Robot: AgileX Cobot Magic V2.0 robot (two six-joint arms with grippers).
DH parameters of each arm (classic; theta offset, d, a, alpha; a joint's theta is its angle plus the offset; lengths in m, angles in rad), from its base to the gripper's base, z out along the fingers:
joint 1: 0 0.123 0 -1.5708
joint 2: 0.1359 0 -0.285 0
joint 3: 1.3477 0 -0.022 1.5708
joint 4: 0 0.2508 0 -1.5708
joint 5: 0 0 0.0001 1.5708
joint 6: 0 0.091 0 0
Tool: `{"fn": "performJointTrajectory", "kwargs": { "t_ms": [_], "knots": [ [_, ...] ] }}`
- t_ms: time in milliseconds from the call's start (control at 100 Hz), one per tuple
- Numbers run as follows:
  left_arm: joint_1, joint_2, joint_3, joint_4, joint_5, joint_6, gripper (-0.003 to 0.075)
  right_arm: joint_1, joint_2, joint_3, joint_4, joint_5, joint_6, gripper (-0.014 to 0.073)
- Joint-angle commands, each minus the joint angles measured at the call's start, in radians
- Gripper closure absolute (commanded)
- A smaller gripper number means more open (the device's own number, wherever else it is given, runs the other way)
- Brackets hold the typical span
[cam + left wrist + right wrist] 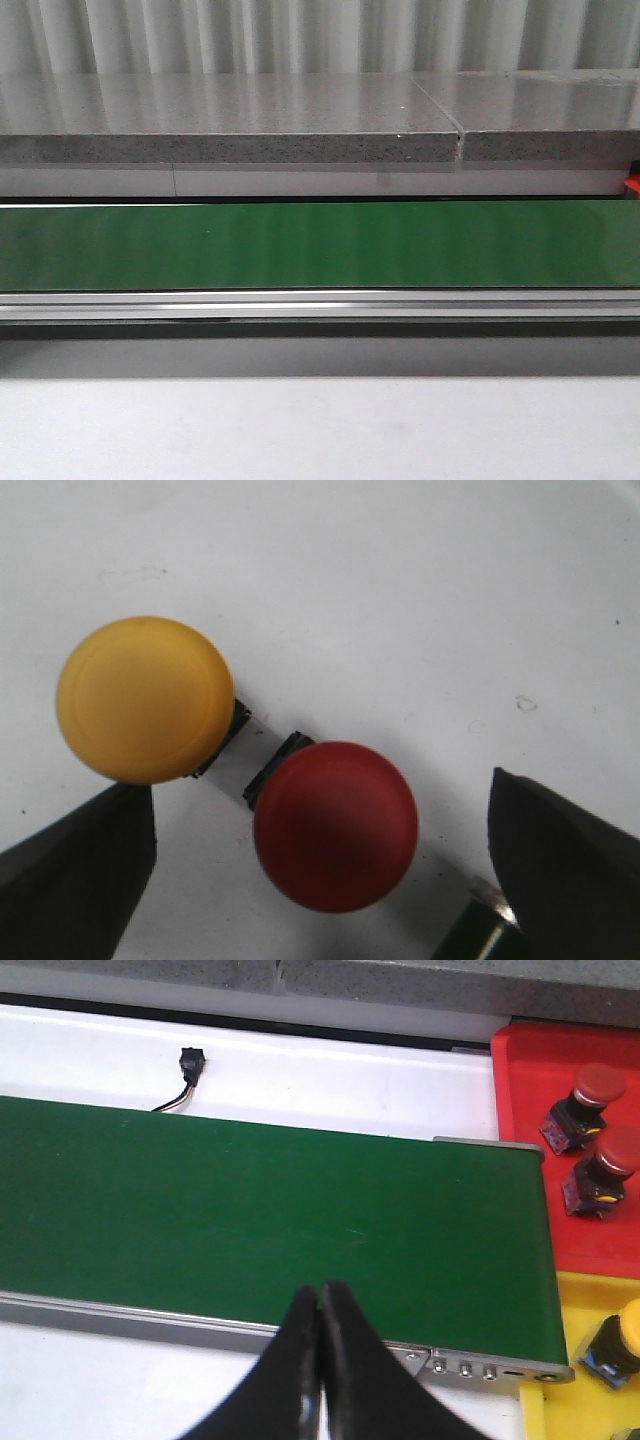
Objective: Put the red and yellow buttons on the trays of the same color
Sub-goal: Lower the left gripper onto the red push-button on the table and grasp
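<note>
We see a red button (336, 826) and a yellow button (146, 699) just beside each other on the white table (400, 600), the red one between the left gripper's (320, 865) spread fingers. Only the right wrist view catches the red tray (520, 1150) holding two red buttons (592, 1138) and the yellow tray (580, 1305) with one; the right gripper's (321, 1305) fingers are pressed together over the green belt (270, 1220).

The left gripper (320, 870) shows as two dark, matte, wedge-shaped fingers (75, 875) with flat faces and sharp corners, one at each lower corner of the left wrist view. The right gripper (322, 1380) has glossy black, smooth, tapered fingers (285, 1380) narrowing to rounded tips. No cables, screws or markings are visible on the fingers.
</note>
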Motion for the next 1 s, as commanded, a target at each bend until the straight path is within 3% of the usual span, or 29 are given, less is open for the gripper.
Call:
{"fn": "performJointTrajectory", "kwargs": {
  "t_ms": [0,290,430,580,760,860,990],
  "knots": [
    [0.001,-0.042,-0.03,-0.005,-0.037,-0.009,0.0084,0.001,-0.003,-0.025,0.004,-0.06,-0.008,0.0686],
    [0.001,-0.04,-0.03,-0.005,-0.047,-0.009,0.0105,0.001,-0.003,-0.025,0.004,-0.061,-0.008,0.0686],
    [0.001,-0.04,-0.03,-0.005,-0.047,-0.009,0.0226,0.001,-0.003,-0.025,0.004,-0.061,-0.008,0.0686],
    [0.001,-0.042,-0.03,-0.005,-0.033,-0.009,0.0452,0.001,-0.003,-0.025,0.004,-0.061,-0.008,0.0686],
    [0.0,-0.062,-0.03,-0.005,0.017,-0.009,0.0669,0.001,-0.003,-0.025,0.004,-0.061,-0.008,0.0686],
    [-0.007,-0.099,-0.03,-0.005,0.024,0.01,0.0741,0.001,-0.003,-0.025,0.004,-0.061,-0.008,0.0686],
    [-0.026,-0.183,-0.03,-0.005,0.022,0.025,0.0741,0.001,-0.003,-0.025,0.004,-0.061,-0.008,0.0686]
  ]
}}
